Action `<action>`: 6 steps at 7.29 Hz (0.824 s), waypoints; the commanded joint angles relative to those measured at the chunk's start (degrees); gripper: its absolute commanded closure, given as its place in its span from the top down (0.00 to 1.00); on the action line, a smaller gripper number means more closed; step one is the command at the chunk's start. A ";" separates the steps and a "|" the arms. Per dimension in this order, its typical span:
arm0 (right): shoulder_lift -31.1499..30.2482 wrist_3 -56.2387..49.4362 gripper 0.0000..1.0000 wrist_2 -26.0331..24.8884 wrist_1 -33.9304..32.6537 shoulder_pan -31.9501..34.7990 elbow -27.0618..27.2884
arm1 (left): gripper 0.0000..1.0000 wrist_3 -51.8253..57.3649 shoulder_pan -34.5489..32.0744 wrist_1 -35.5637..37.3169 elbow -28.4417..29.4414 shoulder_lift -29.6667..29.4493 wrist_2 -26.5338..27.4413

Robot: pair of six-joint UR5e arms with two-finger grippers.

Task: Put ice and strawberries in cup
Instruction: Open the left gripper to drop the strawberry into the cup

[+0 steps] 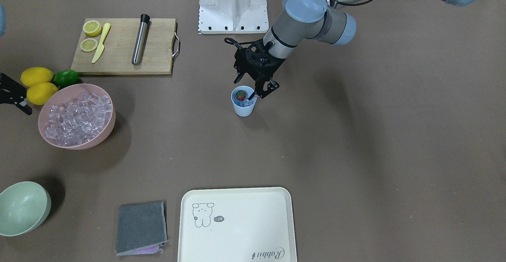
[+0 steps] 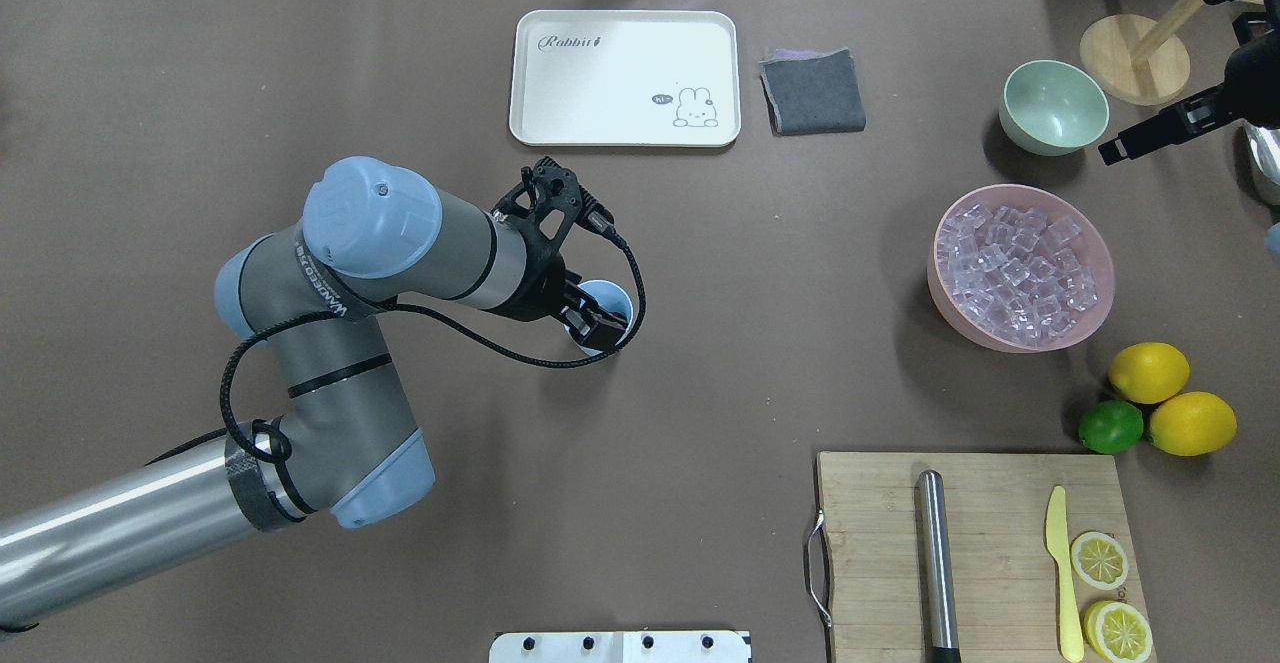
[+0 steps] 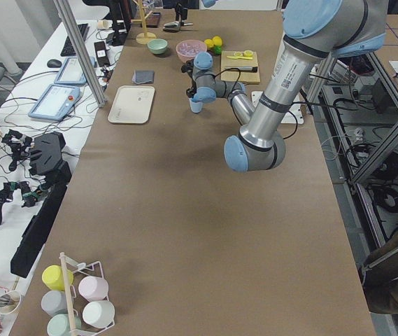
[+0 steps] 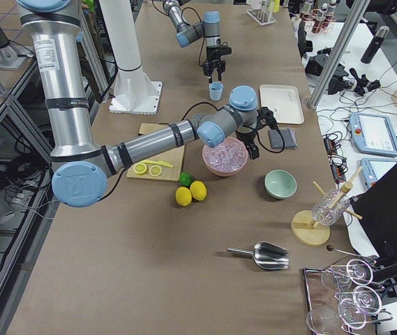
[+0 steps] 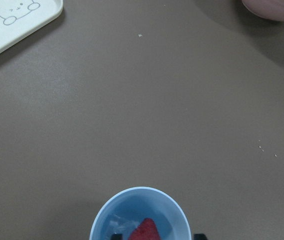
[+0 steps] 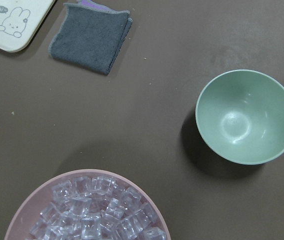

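Note:
The light-blue cup (image 1: 244, 110) stands mid-table. The red strawberry (image 1: 240, 95) with its green top lies inside it, on a few ice cubes (image 1: 246, 103). My left gripper (image 1: 245, 93) hangs right over the cup's mouth, jaws apart on either side of the strawberry (image 5: 144, 231), not pinching it. More ice (image 1: 77, 114) fills the pink bowl (image 1: 103, 134). My right gripper (image 2: 1113, 153) hovers beyond that bowl, near the pale green bowl (image 2: 1054, 106). It is open.
A cream tray (image 1: 235, 224) and a folded grey cloth (image 1: 141, 226) lie at the operators' edge. A cutting board (image 1: 124, 46) holds lemon slices, a yellow knife and a steel muddler. Two lemons (image 1: 37, 84) and a lime (image 1: 66, 78) sit by the pink bowl.

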 commanded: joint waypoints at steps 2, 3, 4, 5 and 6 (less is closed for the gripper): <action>-0.17 -0.87 1.00 0.88 -0.09 2.47 0.25 | 0.97 -0.96 -2.69 0.06 -0.77 0.06 -0.38; -0.87 -3.05 1.00 0.98 -0.35 3.52 0.08 | 0.97 -0.35 -5.32 0.15 -0.68 0.32 -2.12; -2.44 -6.46 1.00 1.67 -0.96 5.88 -0.10 | 0.97 0.09 -9.00 0.33 -0.16 0.58 -7.01; -4.63 -9.80 1.00 1.94 -1.05 8.52 -0.71 | 0.97 2.54 -12.09 0.94 -0.15 1.72 -9.59; -5.87 -11.92 1.00 2.03 -1.23 10.98 -2.02 | 0.97 6.74 -14.73 2.60 -0.24 2.51 -10.83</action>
